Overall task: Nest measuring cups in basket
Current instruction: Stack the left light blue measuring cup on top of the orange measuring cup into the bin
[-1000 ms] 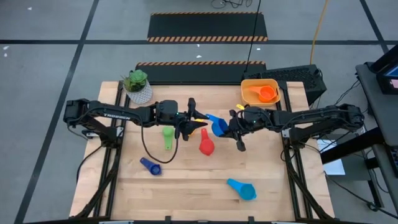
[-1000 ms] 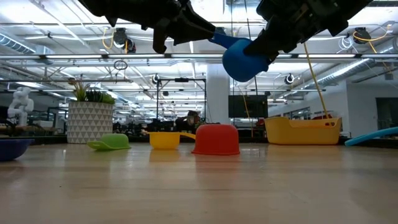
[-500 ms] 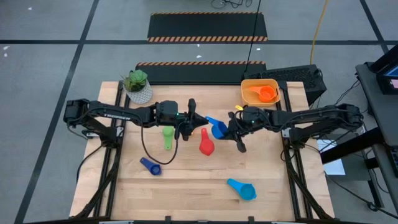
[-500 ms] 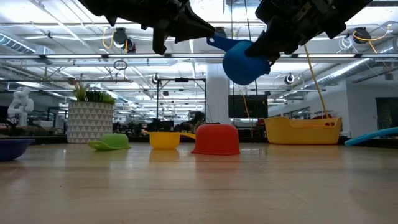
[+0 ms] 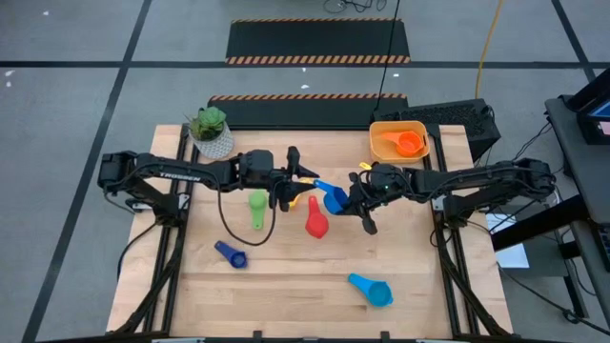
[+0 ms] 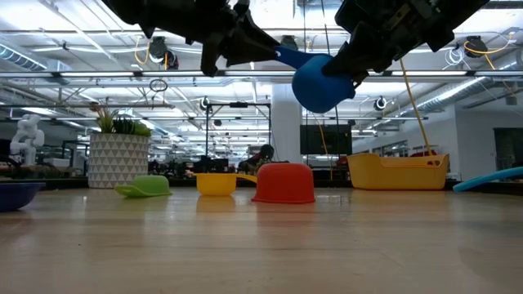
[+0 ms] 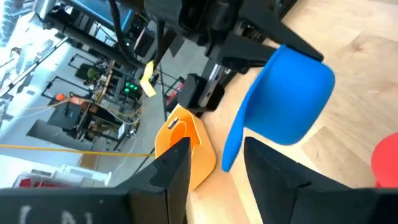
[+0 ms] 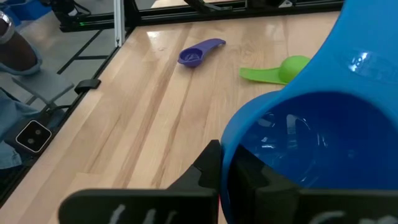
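Note:
A blue measuring cup (image 5: 335, 196) hangs in the air above the table's middle, with my right gripper (image 5: 355, 195) shut on its bowl. Its flat handle (image 7: 231, 146) points at my left gripper (image 7: 217, 149). That gripper is open, with a finger on either side of the handle's free end, and I see no touch. Below on the table are a red cup (image 5: 315, 222) standing mouth down, a yellow cup (image 6: 216, 184), a green cup (image 5: 257, 207), a dark blue cup (image 5: 230, 254) and a light blue cup (image 5: 372, 290). An orange cup (image 5: 410, 145) lies in the yellow-orange basket (image 5: 381, 129) at the far right. My right gripper holds the blue cup by the wall of its bowl (image 8: 229, 146), at the rim. One finger seems to be inside the bowl and one outside. The fingers come slanting down from the table's right. The cup is lifted clear, tipped on its side, with its handle toward the left arm.
A white pot with a green plant (image 5: 211, 132) stands at the far left corner. The near half of the wooden table holds only the dark blue and light blue cups. The basket's floor beside the orange cup is bare.

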### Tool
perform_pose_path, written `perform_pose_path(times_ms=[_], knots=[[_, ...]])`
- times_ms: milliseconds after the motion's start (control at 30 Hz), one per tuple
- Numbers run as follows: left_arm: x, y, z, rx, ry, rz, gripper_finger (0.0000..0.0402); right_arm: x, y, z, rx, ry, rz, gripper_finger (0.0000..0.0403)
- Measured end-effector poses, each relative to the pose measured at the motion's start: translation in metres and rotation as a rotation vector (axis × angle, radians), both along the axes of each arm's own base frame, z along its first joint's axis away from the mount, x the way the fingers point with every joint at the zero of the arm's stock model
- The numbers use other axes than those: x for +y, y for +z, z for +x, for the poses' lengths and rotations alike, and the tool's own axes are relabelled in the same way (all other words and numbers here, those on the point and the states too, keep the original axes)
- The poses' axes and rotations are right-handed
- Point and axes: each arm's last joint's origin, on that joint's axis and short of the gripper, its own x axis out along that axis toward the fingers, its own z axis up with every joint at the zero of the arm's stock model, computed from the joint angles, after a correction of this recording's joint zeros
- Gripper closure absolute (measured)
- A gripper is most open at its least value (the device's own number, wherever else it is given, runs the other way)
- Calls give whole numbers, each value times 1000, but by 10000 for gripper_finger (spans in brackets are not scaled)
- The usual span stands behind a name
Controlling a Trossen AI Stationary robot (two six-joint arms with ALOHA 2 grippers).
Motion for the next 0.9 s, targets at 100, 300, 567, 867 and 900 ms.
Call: perform_pose_path(times_ms=[100,300,567,867,900], knots=[[1,-1,0,4,-17,-5,257,0,0,0,0,1,0,401],[0,-6,6,-6,-50,7,314,0,0,0,0,2,-1,401],[0,-6,6,-12,-52,18,392,0,0,0,-6,9,-13,401],[0,-8,6,10,-59,33,393,-1,1,-1,10,-10,13,355],[0,-8,6,10,-59,33,391,-1,1,-2,10,-9,13,346]])
